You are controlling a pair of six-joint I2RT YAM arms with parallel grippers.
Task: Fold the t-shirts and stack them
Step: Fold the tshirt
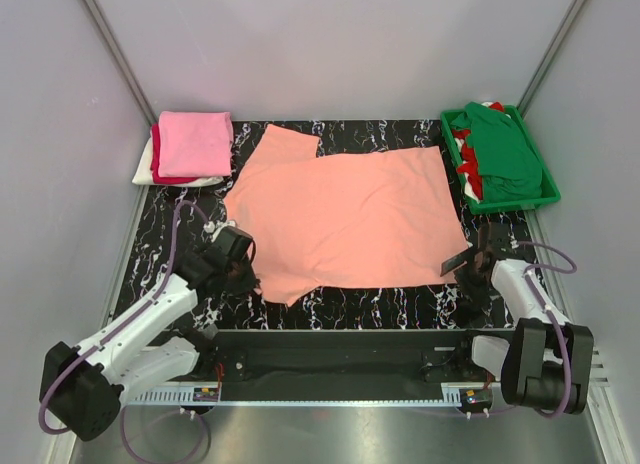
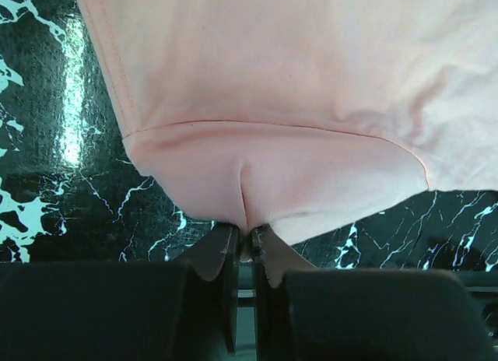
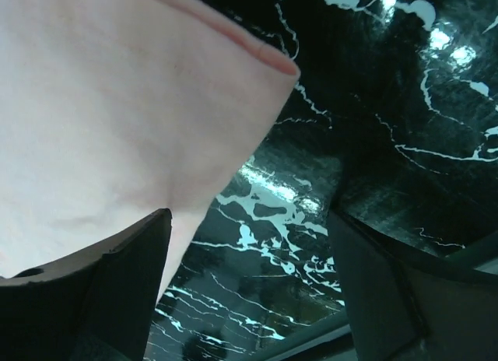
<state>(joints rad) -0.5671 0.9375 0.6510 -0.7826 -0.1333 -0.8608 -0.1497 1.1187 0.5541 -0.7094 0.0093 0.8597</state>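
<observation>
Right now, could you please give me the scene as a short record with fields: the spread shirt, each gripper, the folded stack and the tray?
spread shirt: salmon-peach t-shirt, lying open on the black marbled table
left gripper: shut on the shirt's near-left corner
right gripper: open at the shirt's near-right corner, not gripping
folded stack: back left; pink t-shirt on top, red t-shirt under it, white t-shirt at the bottom
green tray: back right; dark green t-shirt over red and white cloth
</observation>
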